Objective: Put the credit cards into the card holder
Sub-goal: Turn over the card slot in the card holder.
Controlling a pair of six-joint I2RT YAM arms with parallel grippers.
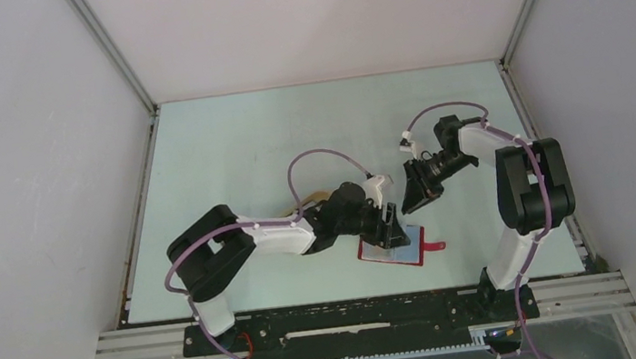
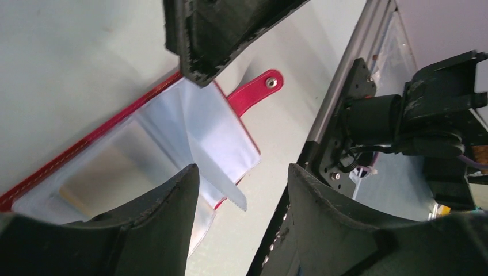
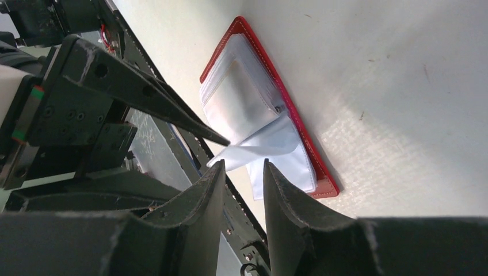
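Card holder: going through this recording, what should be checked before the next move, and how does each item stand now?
1. Card holder lies open on the table: ok.
2. Snap tab lies off to the side, clear of the pockets: ok.
3. Pocket leaf is raised off the stack: ok.
4. Left claw carries a card: not ok; its fingers stand apart with nothing between them.
5. Right claw has hold of the leaf: not ok; the leaf is beyond its open fingers.
6. A credit card is ready to insert: not ok; none shows outside the holder.
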